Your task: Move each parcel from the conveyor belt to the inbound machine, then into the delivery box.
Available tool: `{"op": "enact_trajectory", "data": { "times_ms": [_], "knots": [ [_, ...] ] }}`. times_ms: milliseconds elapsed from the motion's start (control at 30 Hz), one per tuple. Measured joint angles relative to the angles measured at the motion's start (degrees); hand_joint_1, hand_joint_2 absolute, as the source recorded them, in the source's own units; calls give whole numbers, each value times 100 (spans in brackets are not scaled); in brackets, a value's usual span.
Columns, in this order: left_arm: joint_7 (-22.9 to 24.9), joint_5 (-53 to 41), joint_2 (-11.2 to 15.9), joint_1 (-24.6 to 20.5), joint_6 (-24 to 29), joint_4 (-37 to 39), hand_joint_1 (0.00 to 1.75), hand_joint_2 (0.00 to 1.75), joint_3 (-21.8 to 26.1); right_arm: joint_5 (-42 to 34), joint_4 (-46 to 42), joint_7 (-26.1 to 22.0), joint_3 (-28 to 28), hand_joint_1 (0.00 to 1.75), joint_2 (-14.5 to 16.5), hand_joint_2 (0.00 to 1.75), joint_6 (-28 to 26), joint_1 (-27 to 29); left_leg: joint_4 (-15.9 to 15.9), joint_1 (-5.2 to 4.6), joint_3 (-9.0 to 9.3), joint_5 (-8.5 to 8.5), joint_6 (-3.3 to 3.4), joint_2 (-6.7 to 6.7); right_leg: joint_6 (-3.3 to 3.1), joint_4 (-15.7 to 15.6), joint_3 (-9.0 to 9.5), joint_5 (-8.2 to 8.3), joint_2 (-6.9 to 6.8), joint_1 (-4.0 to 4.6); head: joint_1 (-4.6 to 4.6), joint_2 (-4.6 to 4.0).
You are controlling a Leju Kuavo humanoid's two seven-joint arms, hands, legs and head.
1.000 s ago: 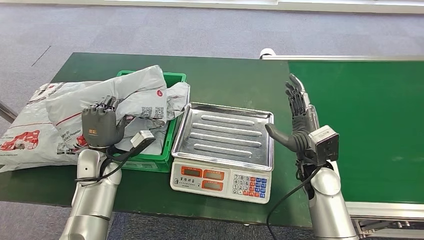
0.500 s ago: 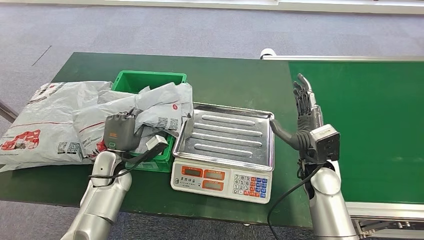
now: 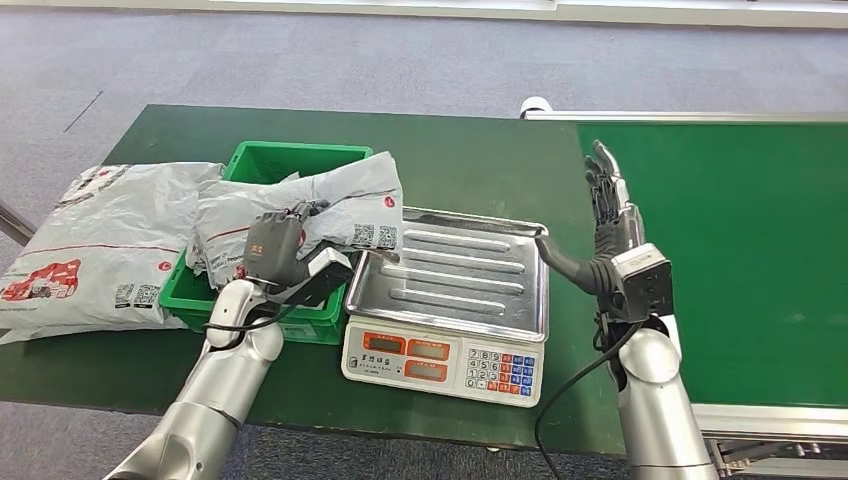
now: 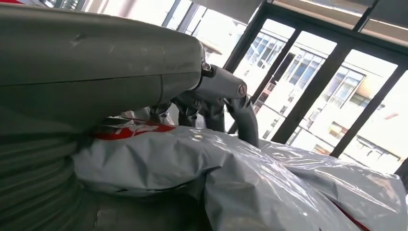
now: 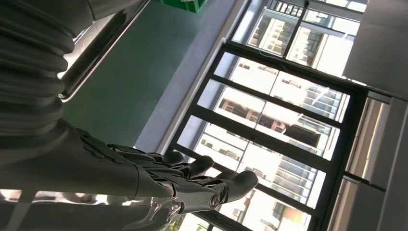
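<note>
On the green table (image 3: 450,160): a steel ribbed-tray weighing scale (image 3: 448,300) beside a green plastic box (image 3: 262,160).
Left hand (image 3: 272,248): grips a crinkled grey plastic mailer parcel (image 3: 340,210), held over the box rim, one corner reaching the tray.
Right hand (image 3: 603,230): fingers spread, holding nothing, at the tray's edge beside the flat green conveyor belt (image 3: 740,240).
Left of box: a larger glossy grey mailer bag (image 3: 90,240) lying flat.

Parcel (image 3: 330,215) and left hand (image 3: 273,248) nearer scale (image 3: 447,290)
</note>
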Motion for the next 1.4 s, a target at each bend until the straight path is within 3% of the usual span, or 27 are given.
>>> {"op": "enact_trajectory", "data": {
  "times_ms": [367, 667, 900, 1100, 1400],
  "knots": [
    [124, 74, -10, -44, 247, 50, 0, 175, -33, 12, 70, -8, 0, 0, 28, 175, 0, -56, 0, 1, 0, 0, 0, 0, 0, 1, 0, 0, 0, 1, 0, 0],
    [422, 183, 16, -27, 1316, 18, 0, 175, 49, 12, 196, -16, 0, 0, 37, 175, 4, -143, 0, 1, -2, 0, 0, -2, 0, 1, 0, 0, -2, 1, 0, 0],
    [-556, 555, -58, 153, 1532, -408, 0, 175, 77, 12, 307, -16, 2, 0, 37, 175, 8, -172, 0, 0, -4, 0, 0, -3, 0, 1, 0, 0, -2, 0, 0, 0],
    [-1497, 1663, -179, 458, 1529, -1190, 0, 175, -9, 12, 389, -23, 4, 0, 37, 175, 9, -224, 0, 0, -3, 0, 0, -2, 0, 0, -2, 0, -1, 1, 0, 0],
    [-1690, 2392, -227, 1043, 1304, -2842, 0, 175, -746, -5, 534, -10, 5, 0, 34, 175, 9, -321, 0, 0, -4, -2, -1, -1, 0, -1, -2, -1, -1, 0, 0, 0]
  ]
}}
